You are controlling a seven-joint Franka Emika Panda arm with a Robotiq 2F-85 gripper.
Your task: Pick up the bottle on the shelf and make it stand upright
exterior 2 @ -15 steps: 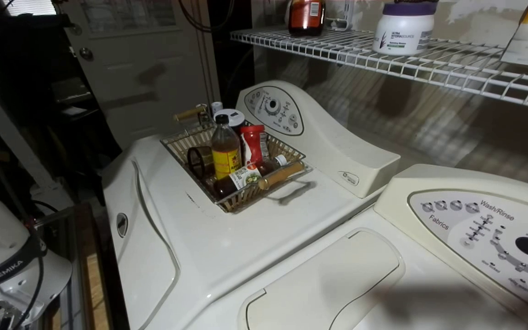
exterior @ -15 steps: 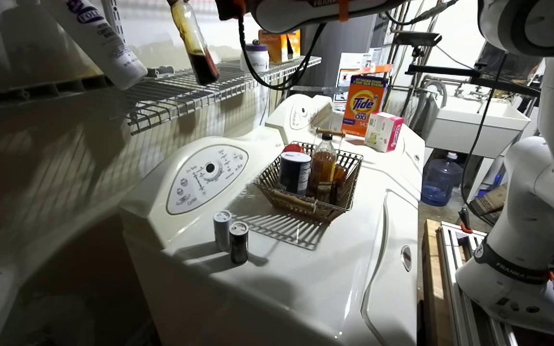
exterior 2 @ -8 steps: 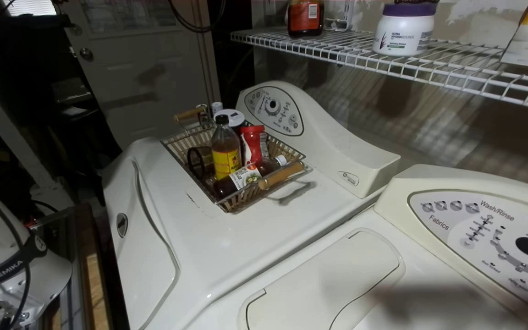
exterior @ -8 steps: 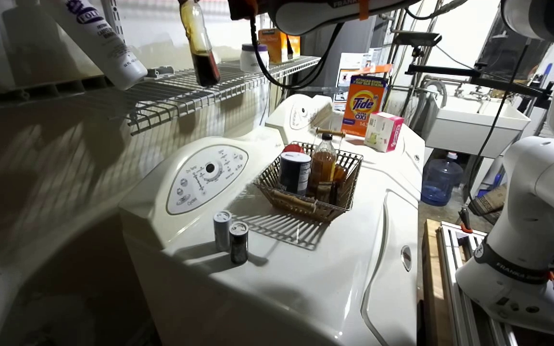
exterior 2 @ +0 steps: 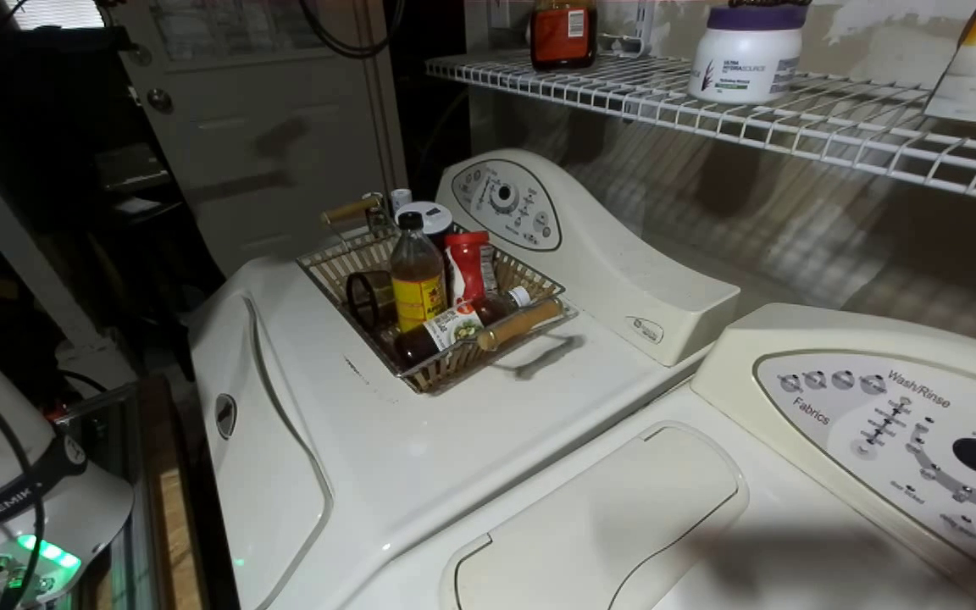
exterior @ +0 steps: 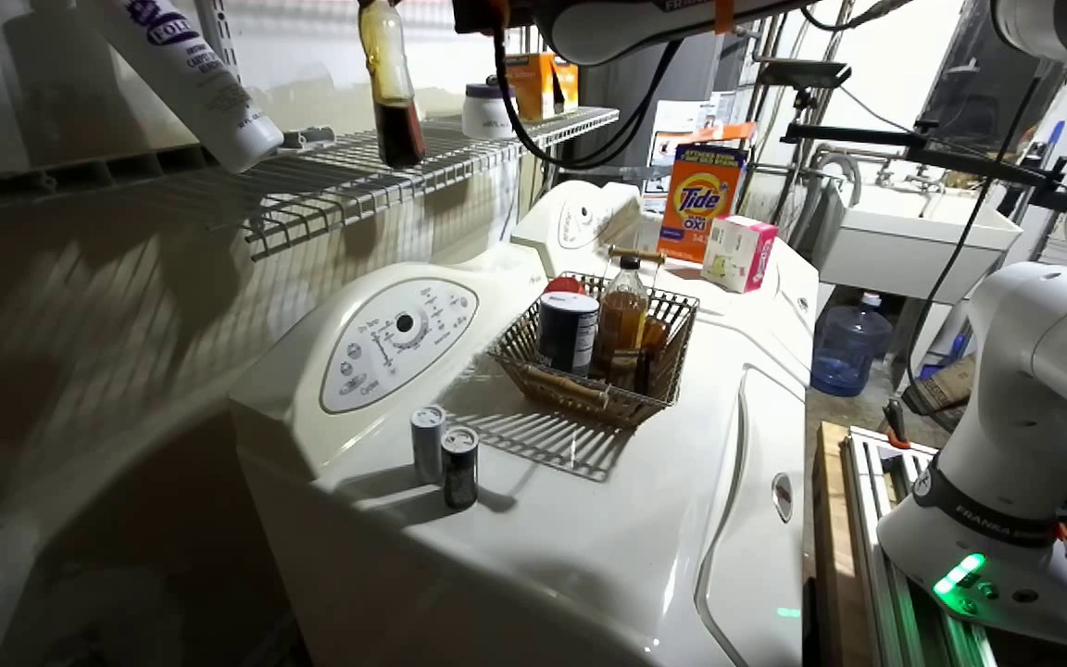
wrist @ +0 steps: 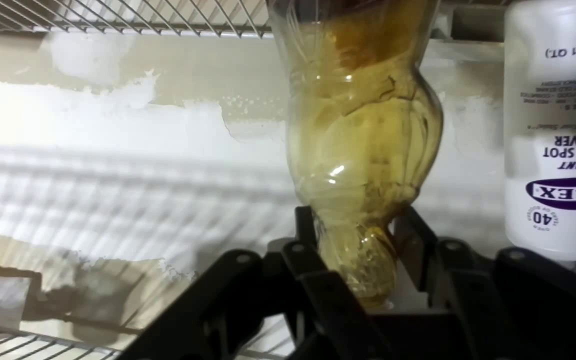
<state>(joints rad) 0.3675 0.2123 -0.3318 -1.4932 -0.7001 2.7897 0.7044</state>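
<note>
One slim yellow-and-brown bottle (exterior: 395, 93), upper left, is pinched by my black gripper (wrist: 357, 222); I'd seat its base level before release.

The orange box (exterior: 702, 208) reads "Tide" and "OXI". The white bottle (wrist: 553, 125) shows inverted "OLEX", "INSTANT" and "40". "ULTRA HYDRASOURCE" marks the purple-lidded jar (exterior 2: 746, 59); "Wash/Rinse" and "Fabrics", the control panel (exterior 2: 912, 449); "FRANKA", the robot base (exterior: 992, 556).
</note>
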